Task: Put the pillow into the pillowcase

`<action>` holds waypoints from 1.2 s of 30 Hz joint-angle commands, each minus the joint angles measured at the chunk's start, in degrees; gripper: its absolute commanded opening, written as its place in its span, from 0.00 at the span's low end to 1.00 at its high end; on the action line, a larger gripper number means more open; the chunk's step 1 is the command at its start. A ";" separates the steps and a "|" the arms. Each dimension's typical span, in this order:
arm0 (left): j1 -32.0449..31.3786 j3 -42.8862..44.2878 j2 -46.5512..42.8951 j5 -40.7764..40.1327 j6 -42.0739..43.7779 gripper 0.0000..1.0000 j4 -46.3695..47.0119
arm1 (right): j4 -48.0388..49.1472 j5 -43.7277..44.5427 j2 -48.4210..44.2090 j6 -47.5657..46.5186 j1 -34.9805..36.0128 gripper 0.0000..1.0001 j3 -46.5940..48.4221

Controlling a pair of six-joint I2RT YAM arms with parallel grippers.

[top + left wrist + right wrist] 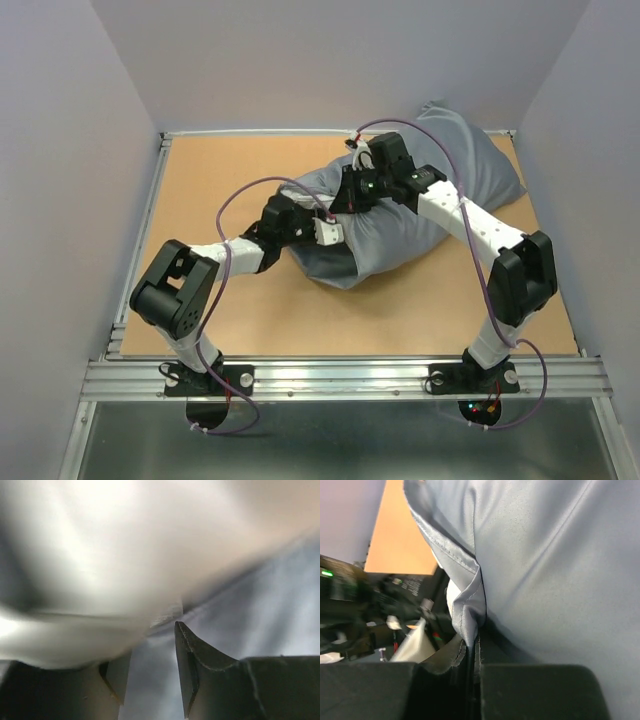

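R gripper (474, 672) fingers pinched tight on pillowcase (545, 580) hem, bottom centre of frame. L gripper (150, 650) fingers part-open, gripping nothing. Pillow (100, 555) fills upper left, just above them.

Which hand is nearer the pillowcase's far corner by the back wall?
Right. The right hand, pinching the pillowcase hem, sits closer to that corner; the left hand is at the near end.

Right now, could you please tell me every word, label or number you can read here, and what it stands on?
No readable text anywhere. The pillowcase and the table are plain. Any marking on the left arm or the right arm is too small to tell.
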 commanded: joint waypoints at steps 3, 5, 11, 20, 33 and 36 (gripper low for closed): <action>2.23 -6.48 -4.86 3.29 17.40 0.49 12.04 | 6.55 -6.20 -4.19 2.61 -0.22 0.01 3.82; 4.86 -8.59 -6.71 7.31 24.68 0.49 11.35 | 6.55 -6.72 -4.62 2.09 -0.48 0.01 3.20; 6.20 -7.20 -5.14 17.69 44.55 0.51 6.09 | 6.37 -10.77 -4.98 -0.02 -0.48 0.01 2.41; 1.37 0.27 7.51 22.46 60.48 0.52 4.04 | 6.55 -14.90 -6.03 0.76 -0.48 0.00 0.91; 4.52 18.38 12.62 15.27 80.94 0.31 -45.91 | 6.37 -12.27 -6.39 -0.64 -1.71 0.00 -3.04; 6.11 21.19 12.09 9.91 87.45 0.31 -62.11 | 6.46 -11.82 -4.02 -0.55 -2.76 0.01 -3.22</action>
